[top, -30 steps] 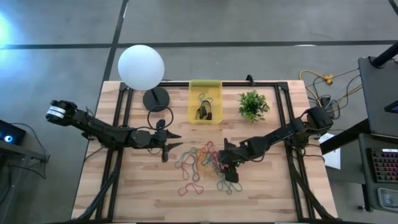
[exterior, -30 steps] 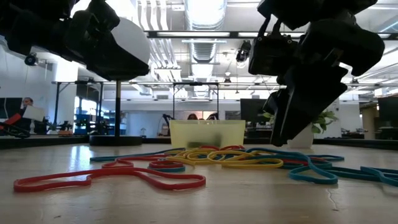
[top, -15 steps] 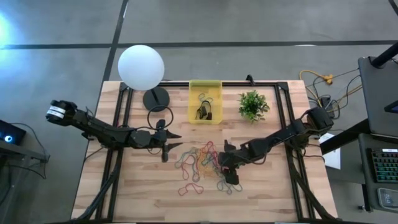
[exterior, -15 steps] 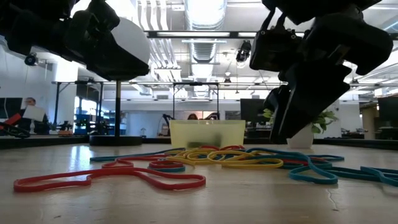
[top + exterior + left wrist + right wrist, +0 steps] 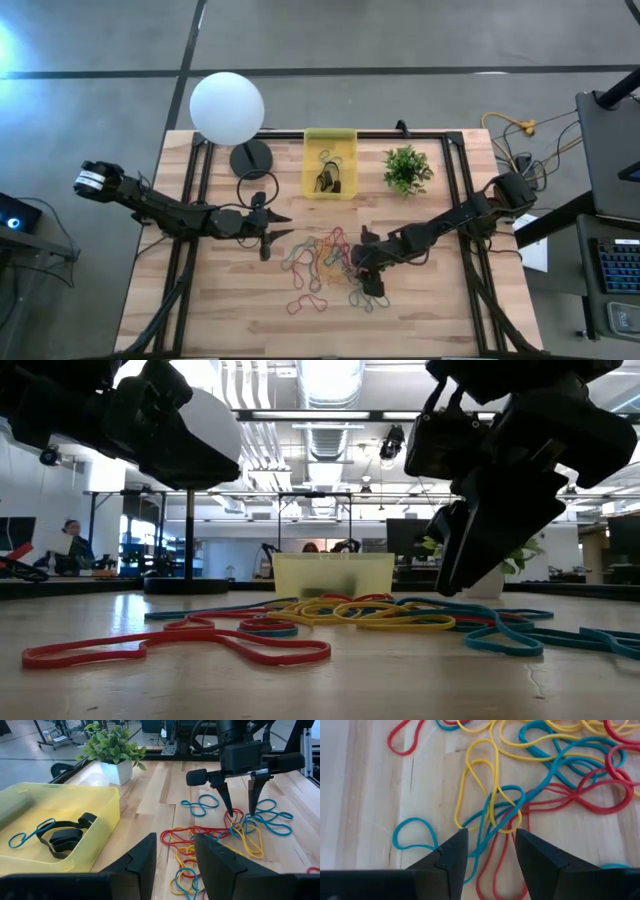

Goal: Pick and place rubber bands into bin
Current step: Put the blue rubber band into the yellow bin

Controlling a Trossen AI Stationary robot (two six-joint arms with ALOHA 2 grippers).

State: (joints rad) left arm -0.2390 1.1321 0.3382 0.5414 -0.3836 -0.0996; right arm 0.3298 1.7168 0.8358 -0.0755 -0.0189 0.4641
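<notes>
On your wooden worktop (image 5: 220, 300) the rubber bands (image 5: 492, 815) lie tangled and floppy; your right hand (image 5: 487, 847), fingers spread, should pinch one crossing. Left hand (image 5: 268, 232) waits open.

bin (image 5: 332, 573) is being seen only as a front wall in the low view, contents being hidden. lower parts of rubber bands (image 5: 492, 815) are being covered by the right gripper (image 5: 487, 851) fingers in the right wrist view, others being cut off by the edges. left gripper (image 5: 165, 435) is being cropped at the top in the low view, fingertips still being shown there.
</notes>
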